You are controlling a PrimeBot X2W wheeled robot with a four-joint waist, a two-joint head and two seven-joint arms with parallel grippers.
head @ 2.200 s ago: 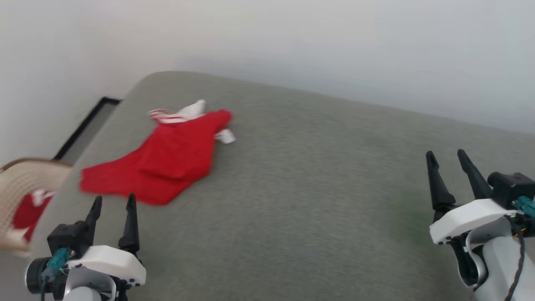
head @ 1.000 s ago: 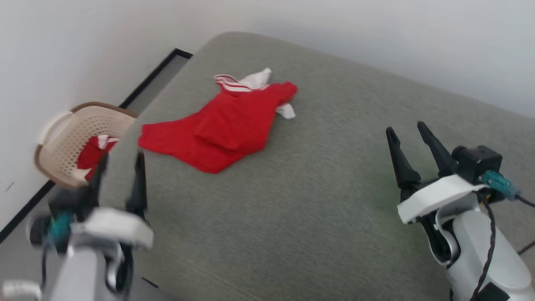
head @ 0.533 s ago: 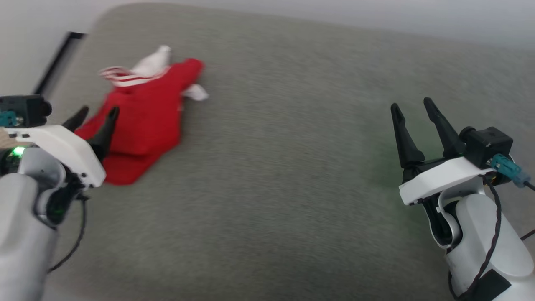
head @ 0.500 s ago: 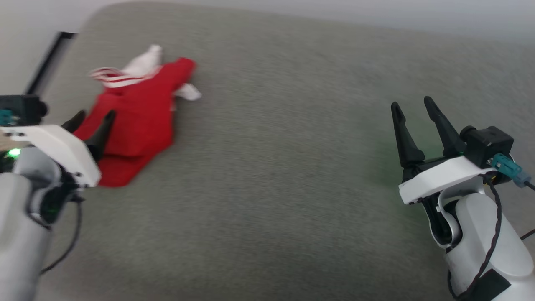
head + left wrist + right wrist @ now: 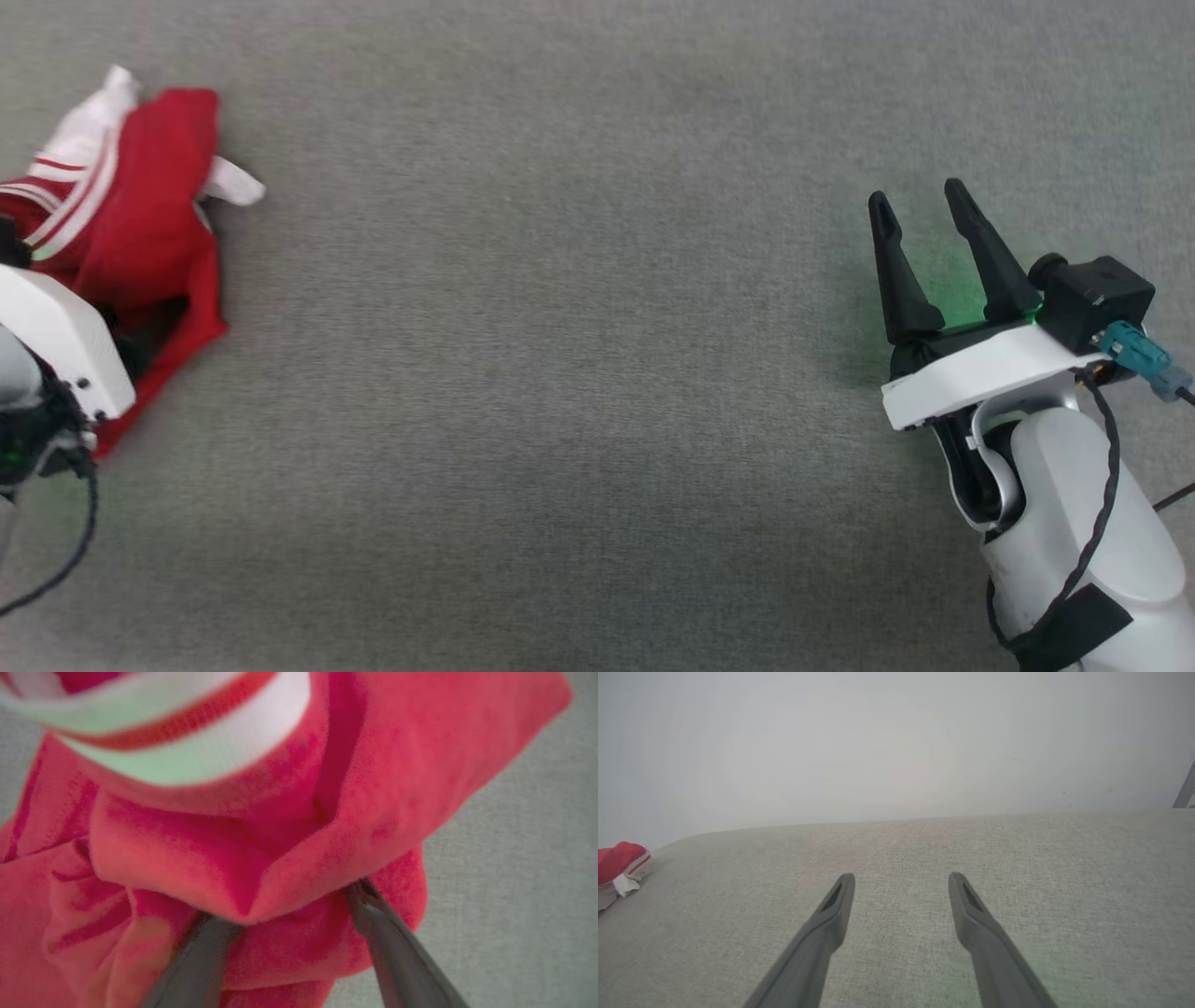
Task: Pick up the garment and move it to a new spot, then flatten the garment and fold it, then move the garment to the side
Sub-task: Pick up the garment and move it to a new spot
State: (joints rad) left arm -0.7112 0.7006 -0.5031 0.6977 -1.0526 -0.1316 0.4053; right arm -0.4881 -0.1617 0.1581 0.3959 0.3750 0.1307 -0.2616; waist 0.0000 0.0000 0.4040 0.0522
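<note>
Left wrist view: left gripper [image 5: 285, 905] spread, tips under garment [image 5: 210, 849] fold, unclamped | right gripper [image 5: 918, 196] spread, empty | 0 of 3 steps done

Your left gripper [image 5: 285, 900] sits at 9 o'clock in the head view, fingers spread. Your right gripper [image 5: 917, 191] hovers at 3 o'clock, fingers apart, pointing toward 12.

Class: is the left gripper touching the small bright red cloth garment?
Touching. The left wrist view shows the garment's fold draped over both spread fingers of the left gripper.
</note>
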